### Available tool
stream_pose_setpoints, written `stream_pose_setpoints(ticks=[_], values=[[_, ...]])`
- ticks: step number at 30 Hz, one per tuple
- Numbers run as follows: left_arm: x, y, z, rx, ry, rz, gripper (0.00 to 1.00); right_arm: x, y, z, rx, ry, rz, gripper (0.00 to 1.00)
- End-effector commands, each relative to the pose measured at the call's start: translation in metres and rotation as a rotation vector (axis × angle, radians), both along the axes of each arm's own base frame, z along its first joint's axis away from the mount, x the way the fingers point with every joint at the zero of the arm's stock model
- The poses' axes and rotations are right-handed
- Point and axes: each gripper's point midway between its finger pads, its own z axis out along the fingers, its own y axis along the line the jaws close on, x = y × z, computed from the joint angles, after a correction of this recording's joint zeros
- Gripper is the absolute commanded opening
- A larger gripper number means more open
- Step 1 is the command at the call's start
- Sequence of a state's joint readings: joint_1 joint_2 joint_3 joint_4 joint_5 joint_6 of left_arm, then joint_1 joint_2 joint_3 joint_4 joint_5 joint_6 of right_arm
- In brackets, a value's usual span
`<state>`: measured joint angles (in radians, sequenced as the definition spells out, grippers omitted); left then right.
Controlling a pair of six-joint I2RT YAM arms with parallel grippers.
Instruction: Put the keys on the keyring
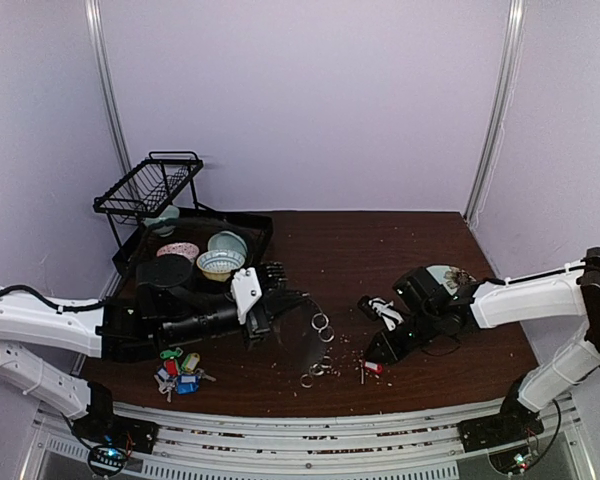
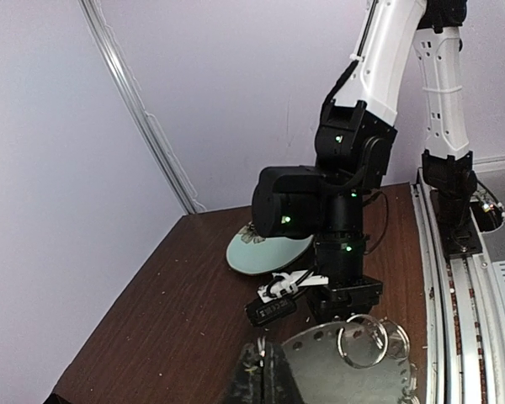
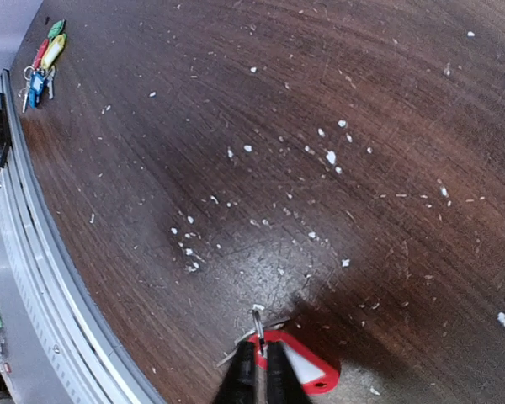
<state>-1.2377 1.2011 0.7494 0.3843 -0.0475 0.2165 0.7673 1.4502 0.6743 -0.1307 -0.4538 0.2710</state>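
Note:
The keyring (image 1: 305, 345) is a flat grey oval plate with small wire rings (image 1: 320, 322) on its rim, held tilted above the table. My left gripper (image 1: 280, 325) is shut on its edge. In the left wrist view the fingers (image 2: 257, 380) pinch the rim of the keyring (image 2: 345, 374), and a wire ring (image 2: 362, 341) hangs from one of its holes. A key with a red tag (image 3: 303, 369) lies on the table. My right gripper (image 3: 259, 370) is shut on its small metal loop, low over the wood (image 1: 373, 366). More keys (image 1: 180, 370) with coloured tags lie front left (image 3: 42, 63).
A black tray (image 1: 255, 225) with bowls (image 1: 220, 262) and a wire dish rack (image 1: 150, 185) stand at the back left. A pale green plate (image 1: 448, 275) lies behind my right arm (image 2: 269, 251). Crumbs dot the brown table. Metal rails (image 1: 310, 425) run along its front edge.

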Motion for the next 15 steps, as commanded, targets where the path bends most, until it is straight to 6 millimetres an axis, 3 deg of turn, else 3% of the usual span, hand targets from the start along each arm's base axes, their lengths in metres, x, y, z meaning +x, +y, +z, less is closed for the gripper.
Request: stream_pose_setpoints(ticks=[1, 3, 5, 8, 12, 15], values=[[-0.005, 0.002, 0.028, -0.107, -0.009, -0.031, 0.00, 0.001, 0.003, 0.005, 0.035, 0.013, -0.003, 0.21], [-0.009, 0.003, 0.030, -0.113, -0.019, -0.051, 0.00, 0.005, 0.003, 0.019, 0.038, -0.021, 0.009, 0.31], [-0.015, 0.004, 0.033, -0.124, -0.033, -0.080, 0.00, 0.011, 0.005, 0.045, 0.056, -0.094, 0.026, 0.36], [-0.025, 0.004, 0.038, -0.137, -0.057, -0.135, 0.00, 0.013, 0.020, 0.113, 0.204, -0.250, 0.100, 0.38], [-0.035, 0.001, 0.041, -0.148, -0.073, -0.195, 0.00, -0.020, 0.047, 0.229, 0.583, -0.590, 0.307, 0.38], [-0.038, -0.001, 0.043, -0.158, -0.068, -0.218, 0.00, -0.052, 0.053, 0.274, 0.772, -0.841, 0.411, 0.35]])
